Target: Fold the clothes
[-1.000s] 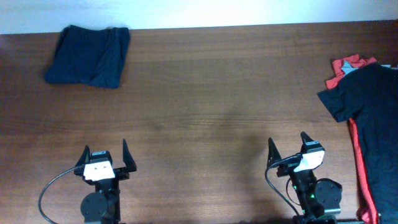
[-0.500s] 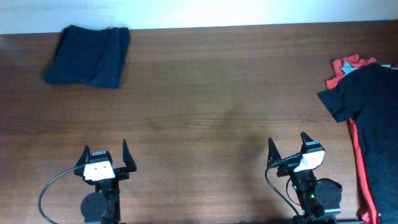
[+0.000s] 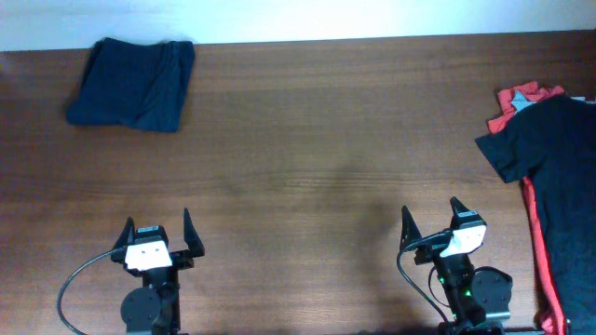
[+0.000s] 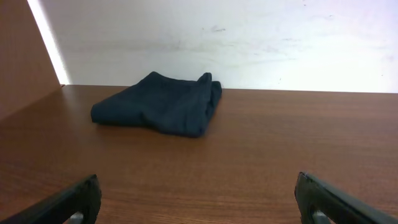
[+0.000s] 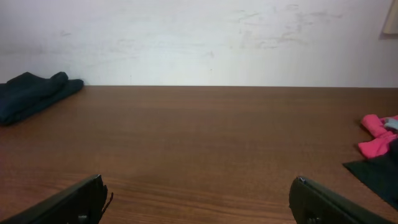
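Observation:
A navy garment point(image 3: 133, 85) lies folded at the table's far left corner; the left wrist view shows it point(image 4: 163, 104) by the back wall, and the right wrist view catches it point(image 5: 32, 94) at the left edge. A black T-shirt point(image 3: 554, 167) sprawls unfolded over a red garment point(image 3: 518, 100) at the right edge, partly cut off by the frame. The red garment point(image 5: 377, 135) shows pink-red in the right wrist view. My left gripper point(image 3: 157, 227) is open near the front edge, far from the navy garment. My right gripper point(image 3: 429, 214) is open too, left of the black T-shirt, holding nothing.
The brown wooden table point(image 3: 317, 149) ends at a white wall point(image 4: 236, 43) along the back. A black cable point(image 3: 76, 279) loops beside the left arm's base. A wooden side panel point(image 4: 22, 56) rises at the table's left end.

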You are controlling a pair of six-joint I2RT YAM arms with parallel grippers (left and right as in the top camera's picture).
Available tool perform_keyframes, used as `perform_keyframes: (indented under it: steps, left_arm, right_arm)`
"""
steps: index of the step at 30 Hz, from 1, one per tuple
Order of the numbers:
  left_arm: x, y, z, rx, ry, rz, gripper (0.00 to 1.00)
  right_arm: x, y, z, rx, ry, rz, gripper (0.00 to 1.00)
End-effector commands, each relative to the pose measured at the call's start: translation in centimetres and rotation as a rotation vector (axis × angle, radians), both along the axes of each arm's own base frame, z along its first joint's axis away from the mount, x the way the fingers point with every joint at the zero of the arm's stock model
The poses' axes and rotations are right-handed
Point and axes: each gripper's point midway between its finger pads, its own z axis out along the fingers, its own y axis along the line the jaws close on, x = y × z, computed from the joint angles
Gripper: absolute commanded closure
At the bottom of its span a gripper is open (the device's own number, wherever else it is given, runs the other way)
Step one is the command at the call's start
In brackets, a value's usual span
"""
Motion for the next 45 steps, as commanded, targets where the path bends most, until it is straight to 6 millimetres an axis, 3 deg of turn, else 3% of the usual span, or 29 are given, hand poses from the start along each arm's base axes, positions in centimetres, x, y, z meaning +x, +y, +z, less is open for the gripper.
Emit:
perform_keyframes:
  steps: [1,37,45]
  left_arm:
    - [0.0,-0.3,0.0,0.018,0.001,-0.016,0.01]
    - [0.0,-0.3,0.0,0.018,0.001,-0.016,0.01]
    - [0.0,-0.3,0.0,0.018,0.001,-0.016,0.01]
  right_arm:
    - [0.0,0.1,-0.4,0.004,0.013,0.003,0.01]
    - [0.0,0.1,-0.4,0.004,0.013,0.003,0.02]
    - [0.1,-0.9,-0.5,-0.002,0.016,-0.055,0.02]
